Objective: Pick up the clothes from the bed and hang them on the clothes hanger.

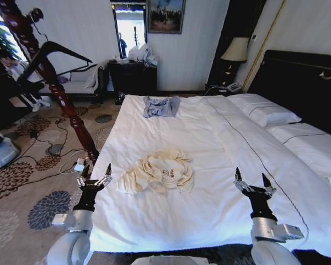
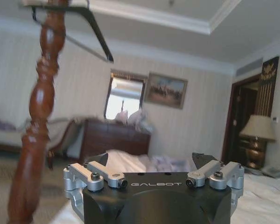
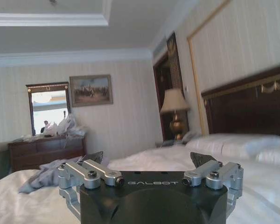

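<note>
The cream clothes (image 1: 159, 171) lie crumpled in a heap on the white bed (image 1: 220, 143), near its front edge and left of the middle. The black clothes hanger (image 1: 60, 52) hangs on the reddish-brown wooden pole at the far left; the left wrist view shows the clothes hanger (image 2: 91, 28) high up by the pole. My left gripper (image 1: 95, 174) is held level and open at the bed's left edge, just left of the clothes. My right gripper (image 1: 253, 182) stands open over the sheet, well to the right of them. Both hold nothing.
A folded grey-blue garment (image 1: 160, 106) lies at the bed's far end. The turned-wood pole stand (image 1: 49, 77) rises beside the bed's left side. White pillows (image 1: 265, 110) and the black headboard (image 1: 309, 83) are on the right. A dark dresser (image 1: 133, 77) stands at the back wall.
</note>
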### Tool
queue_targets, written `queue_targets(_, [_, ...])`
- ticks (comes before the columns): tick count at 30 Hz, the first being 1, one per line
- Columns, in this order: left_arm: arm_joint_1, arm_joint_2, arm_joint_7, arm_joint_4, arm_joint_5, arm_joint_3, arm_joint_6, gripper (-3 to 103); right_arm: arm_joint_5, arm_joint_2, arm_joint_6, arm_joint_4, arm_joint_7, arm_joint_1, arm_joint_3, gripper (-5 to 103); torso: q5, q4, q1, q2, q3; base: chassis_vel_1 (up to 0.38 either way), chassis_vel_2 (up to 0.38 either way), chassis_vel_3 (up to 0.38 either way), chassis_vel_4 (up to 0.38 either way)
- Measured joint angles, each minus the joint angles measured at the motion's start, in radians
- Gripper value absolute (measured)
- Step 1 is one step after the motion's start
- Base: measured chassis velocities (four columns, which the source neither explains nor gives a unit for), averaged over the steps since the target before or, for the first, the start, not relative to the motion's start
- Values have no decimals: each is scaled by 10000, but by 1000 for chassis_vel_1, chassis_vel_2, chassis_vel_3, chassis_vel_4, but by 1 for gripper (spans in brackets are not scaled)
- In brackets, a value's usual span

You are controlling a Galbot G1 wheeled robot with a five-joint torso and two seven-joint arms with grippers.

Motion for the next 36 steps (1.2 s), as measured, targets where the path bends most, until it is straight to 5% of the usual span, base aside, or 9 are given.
queue_targets(5, [-147,1190,-187,-24,-174,574,273,100,396,101,380,41,-257,-296,7,100,-4,-4,1,0,0,0,0,0,0])
queue_targets(8, [-286,1926,267,-297,-1347,456,249,100,753,377,712,-73,-676,-344,129,100,0,-3,0,0,-1,0,0,0,0])
queue_targets(11, [-411,2082,608,-201,-1678,226,-55,100,896,326,881,-338,-737,-288,178,100,2,-4,0,0,0,0,0,0,0])
queue_targets(20, [360,1195,1592,72,-731,-173,-393,100,16,-329,-79,-403,657,784,-699,100,-1,1,1,0,0,0,0,0,0])
queue_targets(26, [798,991,1618,-91,-690,-283,-389,100,-39,-210,-354,-420,850,1243,-1243,100,6,6,0,0,0,0,0,0,0])
queue_targets(36, [657,507,1432,133,19,-347,-580,100,314,-993,-496,-731,788,1523,-1141,100,-1,-6,0,0,0,0,0,0,0])
